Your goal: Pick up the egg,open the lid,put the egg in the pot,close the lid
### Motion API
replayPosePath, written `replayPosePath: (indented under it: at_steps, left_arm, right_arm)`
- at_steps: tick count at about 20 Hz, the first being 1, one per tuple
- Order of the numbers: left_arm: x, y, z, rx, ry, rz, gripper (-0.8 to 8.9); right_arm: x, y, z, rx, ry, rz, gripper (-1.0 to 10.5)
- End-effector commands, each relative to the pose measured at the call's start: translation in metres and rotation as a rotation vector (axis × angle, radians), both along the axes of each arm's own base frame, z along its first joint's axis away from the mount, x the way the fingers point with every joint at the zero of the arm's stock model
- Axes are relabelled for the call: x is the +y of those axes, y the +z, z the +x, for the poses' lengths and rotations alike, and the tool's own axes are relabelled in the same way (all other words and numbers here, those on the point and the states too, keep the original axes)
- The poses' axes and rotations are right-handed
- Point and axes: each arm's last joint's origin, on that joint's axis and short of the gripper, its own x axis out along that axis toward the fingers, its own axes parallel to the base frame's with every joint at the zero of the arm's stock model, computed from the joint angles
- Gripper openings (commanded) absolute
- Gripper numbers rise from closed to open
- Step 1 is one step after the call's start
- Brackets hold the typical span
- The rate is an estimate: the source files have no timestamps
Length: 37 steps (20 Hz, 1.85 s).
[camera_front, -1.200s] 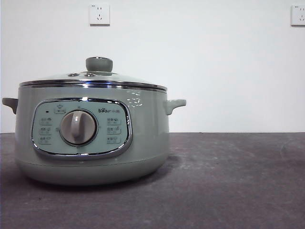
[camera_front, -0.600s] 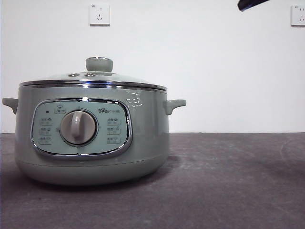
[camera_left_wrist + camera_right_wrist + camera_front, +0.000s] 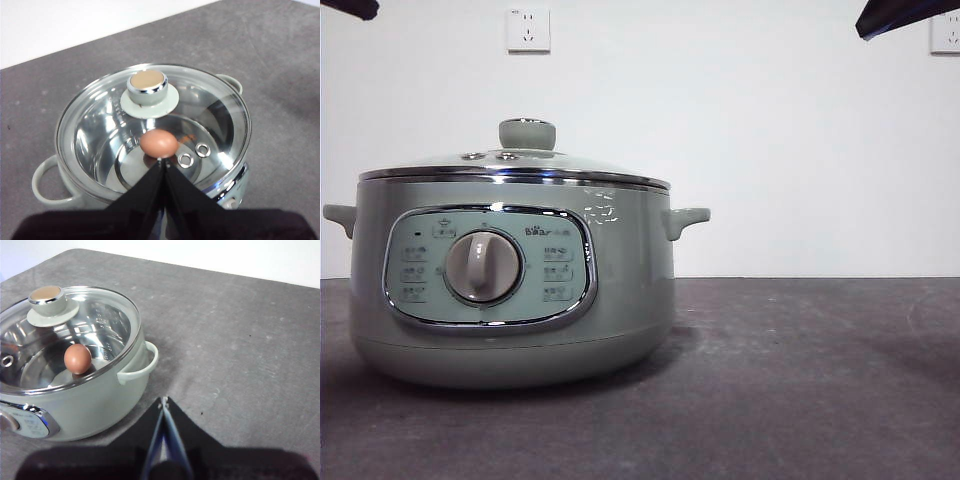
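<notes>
The pale green pot (image 3: 510, 290) stands on the table's left part, with the glass lid (image 3: 515, 168) sitting closed on it. The brown egg (image 3: 158, 143) lies inside on the steel floor, seen through the glass; it also shows in the right wrist view (image 3: 77, 358). My left gripper (image 3: 162, 164) is shut and empty, high above the lid near the pot's panel side. My right gripper (image 3: 163, 402) is shut and empty, above bare table beside the pot's handle (image 3: 142, 365). In the front view the egg is hidden by the pot's wall.
Black arm tips show at the top left corner (image 3: 350, 8) and top right corner (image 3: 900, 15) of the front view. Dark grey table (image 3: 800, 380) stretches to the right of the pot. A white wall with two sockets stands behind.
A black arm tip came into the top right and moved further right; another now shows at the top left. The pot and lid stay in place.
</notes>
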Motion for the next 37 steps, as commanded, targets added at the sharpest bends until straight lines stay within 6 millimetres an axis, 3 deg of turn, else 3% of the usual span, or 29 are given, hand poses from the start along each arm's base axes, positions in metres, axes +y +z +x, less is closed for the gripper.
replayPosePath:
  at_steps: [1, 12, 16, 19, 21, 29, 33, 37]
  left_arm:
    - [0.000, 0.000, 0.000, 0.004, 0.000, -0.004, -0.03]
    - [0.000, -0.001, -0.001, 0.010, 0.001, -0.007, -0.03]
    - [0.020, 0.006, -0.006, -0.025, 0.033, -0.075, -0.03]
    - [0.041, 0.004, -0.002, -0.110, 0.214, -0.112, -0.03]
    - [0.055, -0.011, 0.000, -0.167, 0.321, -0.145, -0.03]
    - [0.081, -0.095, -0.003, -0.262, 0.463, -0.184, -0.03]
    - [0.086, -0.118, -0.003, -0.259, 0.515, -0.176, -0.03]
    - [0.088, -0.129, -0.002, -0.234, 0.532, -0.167, -0.03]
  right_arm:
    - [0.000, -0.004, 0.000, 0.017, -0.006, -0.003, 0.0]
    - [0.000, -0.005, 0.000, 0.020, -0.007, -0.005, 0.0]
    - [0.000, -0.005, 0.000, 0.020, -0.006, -0.005, 0.0]
    - [0.000, -0.005, 0.000, 0.020, -0.007, -0.006, 0.0]
    - [0.000, -0.005, 0.000, 0.020, -0.007, -0.005, 0.0]
    - [0.000, -0.005, 0.000, 0.020, -0.006, -0.005, 0.0]
    - [0.000, -0.005, 0.000, 0.020, -0.007, -0.005, 0.0]
    - [0.000, -0.005, 0.000, 0.020, -0.007, -0.005, 0.0]
